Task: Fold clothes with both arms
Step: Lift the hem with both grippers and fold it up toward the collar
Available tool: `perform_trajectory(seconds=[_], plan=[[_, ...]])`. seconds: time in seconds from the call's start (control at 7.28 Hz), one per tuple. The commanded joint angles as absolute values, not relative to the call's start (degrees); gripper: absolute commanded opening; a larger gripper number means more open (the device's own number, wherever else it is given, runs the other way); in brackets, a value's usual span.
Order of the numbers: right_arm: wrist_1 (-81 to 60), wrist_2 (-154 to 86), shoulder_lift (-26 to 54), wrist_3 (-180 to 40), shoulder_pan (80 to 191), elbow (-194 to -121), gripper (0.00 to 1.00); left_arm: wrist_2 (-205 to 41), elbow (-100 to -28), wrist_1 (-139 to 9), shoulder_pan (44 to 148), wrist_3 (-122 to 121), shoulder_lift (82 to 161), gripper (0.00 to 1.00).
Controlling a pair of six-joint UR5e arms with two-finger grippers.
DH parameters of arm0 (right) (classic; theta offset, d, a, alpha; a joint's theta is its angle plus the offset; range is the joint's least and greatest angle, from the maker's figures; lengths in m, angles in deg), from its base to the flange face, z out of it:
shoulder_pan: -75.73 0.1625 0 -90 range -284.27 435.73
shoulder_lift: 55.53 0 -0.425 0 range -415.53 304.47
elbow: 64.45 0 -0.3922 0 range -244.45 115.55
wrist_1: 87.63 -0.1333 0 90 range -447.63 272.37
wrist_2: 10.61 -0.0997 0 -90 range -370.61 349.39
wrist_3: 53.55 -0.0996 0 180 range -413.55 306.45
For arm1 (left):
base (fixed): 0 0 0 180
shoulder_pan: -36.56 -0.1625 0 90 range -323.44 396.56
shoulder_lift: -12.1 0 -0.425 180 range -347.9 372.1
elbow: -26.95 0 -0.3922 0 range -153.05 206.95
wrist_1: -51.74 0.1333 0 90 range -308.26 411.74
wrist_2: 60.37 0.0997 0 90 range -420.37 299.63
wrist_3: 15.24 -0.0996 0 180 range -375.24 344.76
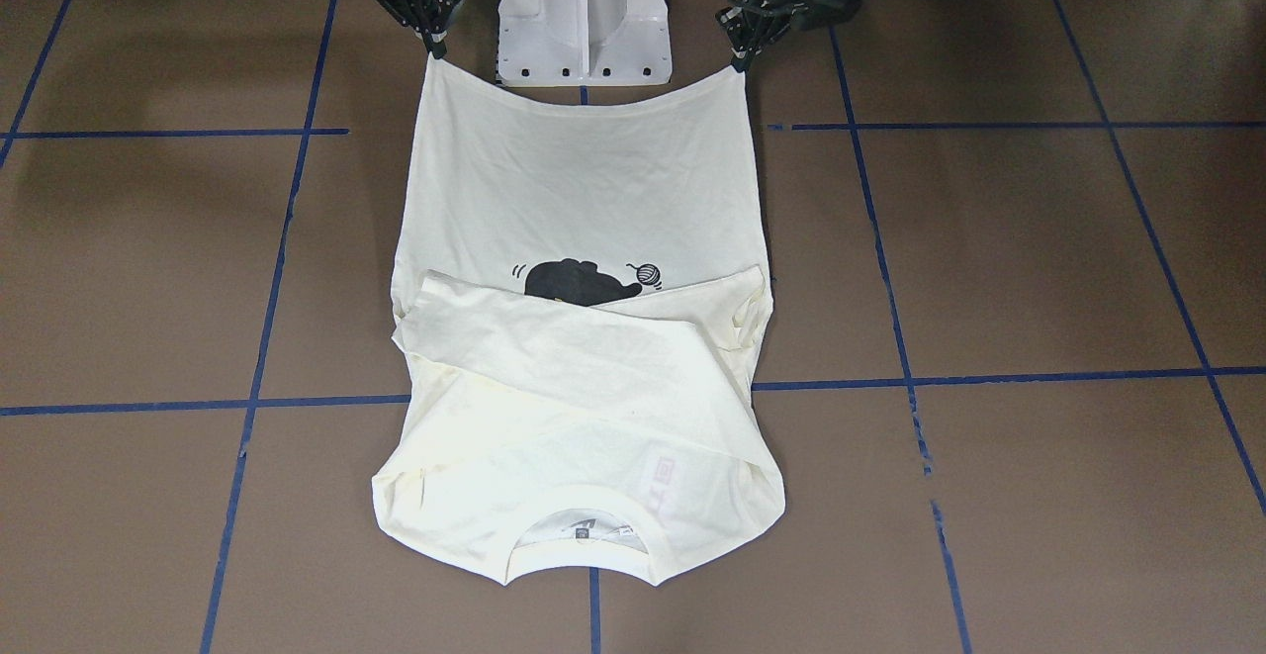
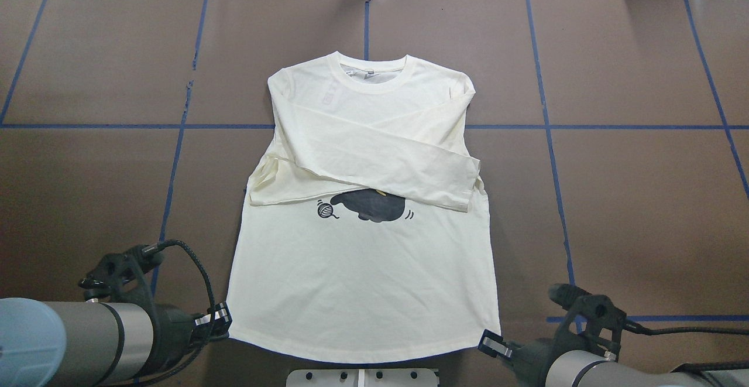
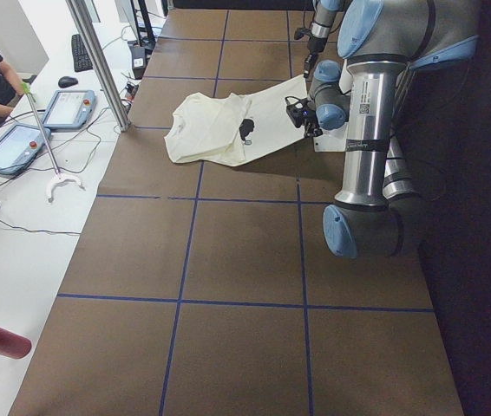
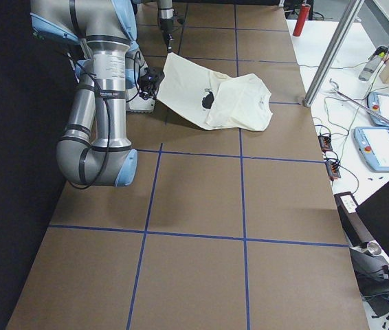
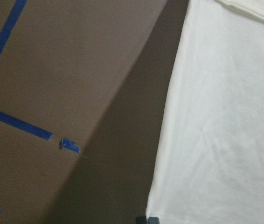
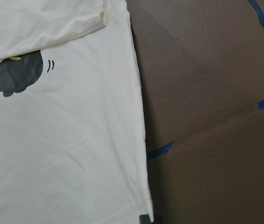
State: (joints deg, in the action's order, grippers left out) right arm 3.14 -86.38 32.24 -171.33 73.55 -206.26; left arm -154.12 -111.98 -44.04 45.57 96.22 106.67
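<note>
Your left gripper [image 1: 738, 58] and right gripper [image 1: 435, 46] each pinch a hem corner of the shirt [image 1: 584, 179], sleeves [image 1: 593, 357] crossed, stretching it taut, seemingly to fold toward the collar [image 1: 584, 563].

Cream T-shirt [image 6: 76, 154] in the middle, folded sleeve [image 6: 43, 23] overlapping black cat print [image 6: 13, 74], brown table [image 6: 206, 70] with blue tape strips [image 6: 160, 150]

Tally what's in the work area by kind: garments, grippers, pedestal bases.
T-shirt: 1
Grippers: 2 (left gripper, right gripper, each pinching a hem corner)
white pedestal base: 1
Total: 4
</note>
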Motion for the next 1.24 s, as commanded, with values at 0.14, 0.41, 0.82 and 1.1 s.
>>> perform_trajectory(seconds=[0.14,0.41,0.82,1.1], plan=[[4.48,-87.77,23.38,-159.46,90.53,-197.58,0.0,-152.83,-103.0,-43.36,54.54,85.71,117.95,0.0],[3.69,-98.09,17.54,-151.52,101.87,-188.86,0.0,-151.51,-91.92,-47.8,61.72,81.13,124.82,0.0],[-0.23,-99.64,9.18,-141.73,110.95,-169.28,0.0,-153.35,-79.08,-54.32,71.86,68.57,128.38,0.0],[-8.86,-102.96,5.58,-141.1,115.26,-158.62,0.0,-153.18,-69.17,-63.87,75.83,66.15,128.73,0.0]])
